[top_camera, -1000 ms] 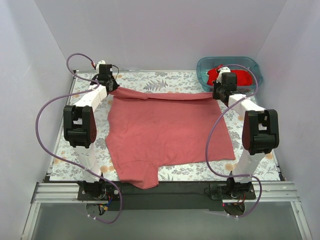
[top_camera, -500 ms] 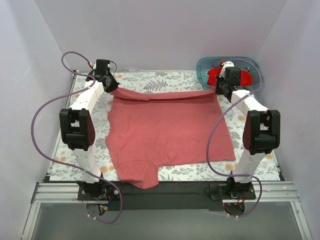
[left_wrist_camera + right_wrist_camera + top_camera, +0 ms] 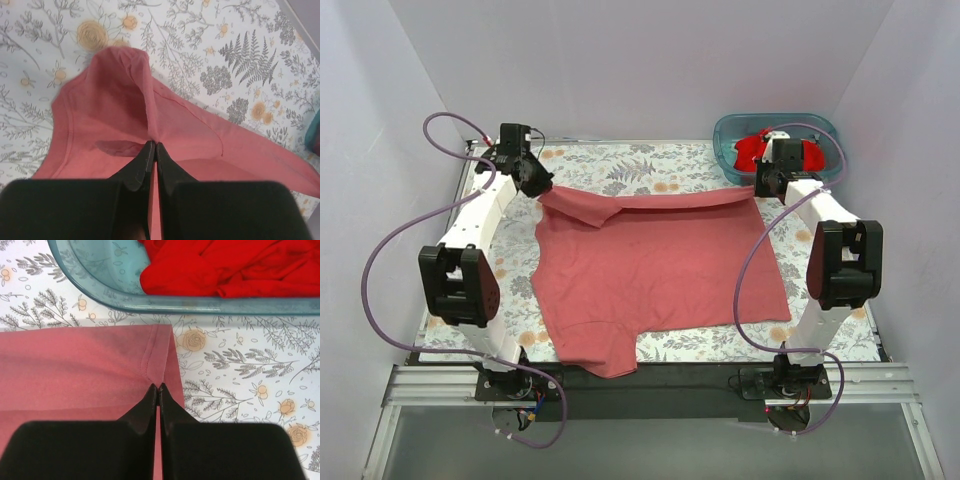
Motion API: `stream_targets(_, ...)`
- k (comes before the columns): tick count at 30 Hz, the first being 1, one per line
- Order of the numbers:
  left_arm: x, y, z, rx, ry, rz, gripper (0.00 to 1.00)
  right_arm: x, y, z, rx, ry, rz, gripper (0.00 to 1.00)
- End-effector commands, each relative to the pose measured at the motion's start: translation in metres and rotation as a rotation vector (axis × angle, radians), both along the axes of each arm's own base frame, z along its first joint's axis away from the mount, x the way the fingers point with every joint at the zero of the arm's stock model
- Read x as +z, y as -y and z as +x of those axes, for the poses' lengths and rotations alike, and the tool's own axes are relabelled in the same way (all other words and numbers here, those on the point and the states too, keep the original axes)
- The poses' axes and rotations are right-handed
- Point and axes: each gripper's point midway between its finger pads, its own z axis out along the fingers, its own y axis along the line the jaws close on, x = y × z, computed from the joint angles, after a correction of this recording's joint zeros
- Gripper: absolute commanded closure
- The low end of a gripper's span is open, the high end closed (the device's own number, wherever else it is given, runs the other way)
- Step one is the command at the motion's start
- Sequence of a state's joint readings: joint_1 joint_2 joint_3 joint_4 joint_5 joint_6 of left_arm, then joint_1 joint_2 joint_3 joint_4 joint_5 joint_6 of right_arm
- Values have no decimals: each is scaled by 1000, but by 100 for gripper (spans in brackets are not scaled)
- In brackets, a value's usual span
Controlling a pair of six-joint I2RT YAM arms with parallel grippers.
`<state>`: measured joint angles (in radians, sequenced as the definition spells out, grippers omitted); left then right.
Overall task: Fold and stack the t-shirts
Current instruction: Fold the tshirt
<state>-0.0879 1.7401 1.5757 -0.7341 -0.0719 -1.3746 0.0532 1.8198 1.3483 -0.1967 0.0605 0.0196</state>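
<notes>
Since a second ago the left arm has swung out toward the left edge of the bench. Its left gripper (image 3: 531, 183) has drawn the far-left corner of the dusty salmon-red soft cloth t-shirt (image 3: 660, 270) with it. The right gripper (image 3: 764, 186) has slid a little toward the far right corner. The far hem, which ran nearly straight before, now sags more near the left gripper. A loose flap droops just inside the left corner.

I judge this to be the stretch-out before a fold. With both corners held, the far edge looks ready to be carried toward the near edge. No fold is made yet, and nothing is stacked.

In the left wrist view the fingers are pressed tip to tip on a raised peak of the cloth. In the right wrist view the fingers likewise meet with no gap, on the stitched corner of the hem. The rest of the shirt lies flat across the middle of the white floral-printed bench cover (image 3: 620, 160), its sleeve end toward the near edge.

Count: two arms and two grippers; two shirts. The second is a brighter pure red crumpled t-shirt (image 3: 225, 265) lying in the single teal translucent plastic tub (image 3: 100, 292). The tub sits at the far right corner, just beyond the right gripper and apart from the salmon cloth.
</notes>
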Motion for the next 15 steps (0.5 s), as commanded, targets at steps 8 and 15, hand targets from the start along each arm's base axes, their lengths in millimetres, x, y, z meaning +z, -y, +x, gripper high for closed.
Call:
stream_targets(8, 14, 8, -50, 7, -21, -93, 100, 36, 20, -9, -59, 33, -25, 99)
stream_targets(15, -9, 3, -78, 33, -63, -89, 100, 17, 18, -18, -63, -15, -8, 99)
